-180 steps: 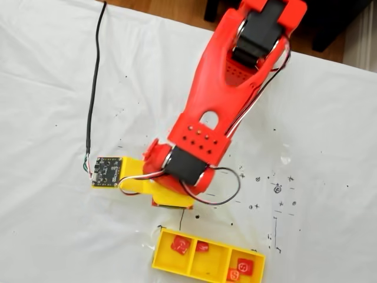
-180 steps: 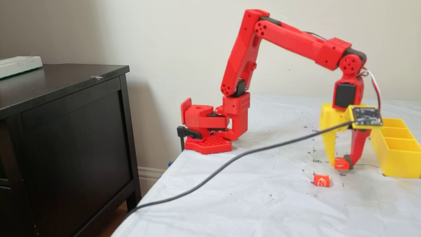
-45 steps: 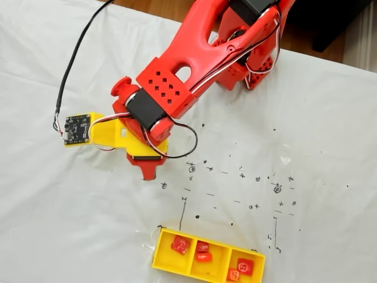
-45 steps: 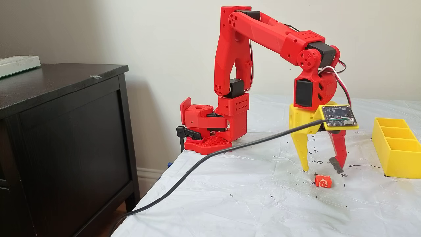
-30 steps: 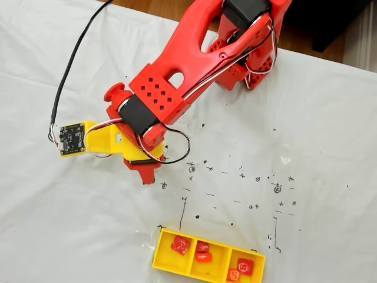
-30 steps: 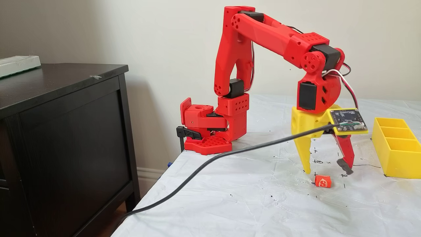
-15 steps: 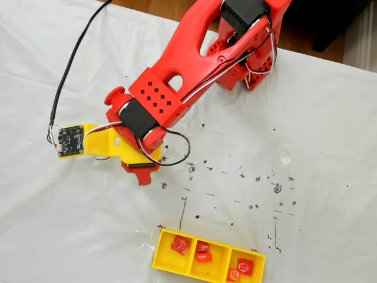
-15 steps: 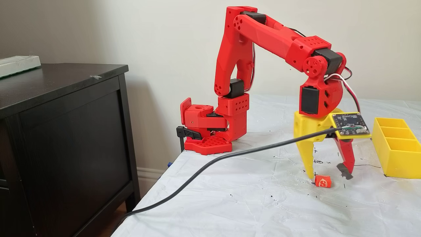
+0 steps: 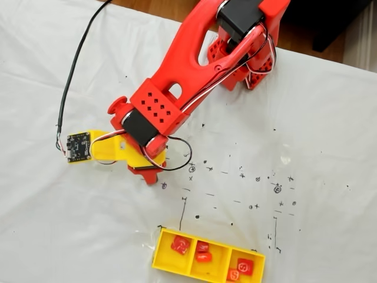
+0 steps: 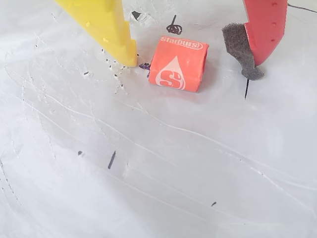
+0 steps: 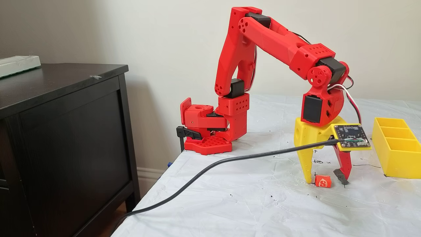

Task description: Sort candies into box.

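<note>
Candy (image 10: 179,63), an orange-red wrapped square, lies on the table between the tips of the pincer (image 10: 190,59), which has come lower than half a second ago and now straddles it, jaws apart and not gripping. The yellow finger (image 10: 106,27) stands just beside the wrapper; the red finger (image 10: 265,27) with its grey pad stays clear. A white, pen-marked sheet (image 9: 306,118) covers the table, with a dark cabinet (image 11: 65,138) alongside. Five more candies sit in the yellow box (image 9: 162,259), whose lower edge is cut off.
</note>
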Controlling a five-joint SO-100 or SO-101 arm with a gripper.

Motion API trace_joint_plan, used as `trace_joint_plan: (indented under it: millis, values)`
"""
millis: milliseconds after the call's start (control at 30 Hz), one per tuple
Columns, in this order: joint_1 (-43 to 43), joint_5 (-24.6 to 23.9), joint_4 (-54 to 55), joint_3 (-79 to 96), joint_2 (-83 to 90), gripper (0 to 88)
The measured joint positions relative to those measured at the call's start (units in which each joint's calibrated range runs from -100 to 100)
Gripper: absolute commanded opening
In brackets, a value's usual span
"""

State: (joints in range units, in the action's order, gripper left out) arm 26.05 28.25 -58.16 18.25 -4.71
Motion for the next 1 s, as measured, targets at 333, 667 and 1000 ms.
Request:
trace_joint_plan:
  millis: [333,667,1000]
  values:
    - [-0.57,0.24,3.14,2.8,-0.25,27.8]
    - [0.08,0.29,1.81,0.44,-1.44,27.2]
    - [0.24,0.44,1.81,0.44,-1.44,22.2]
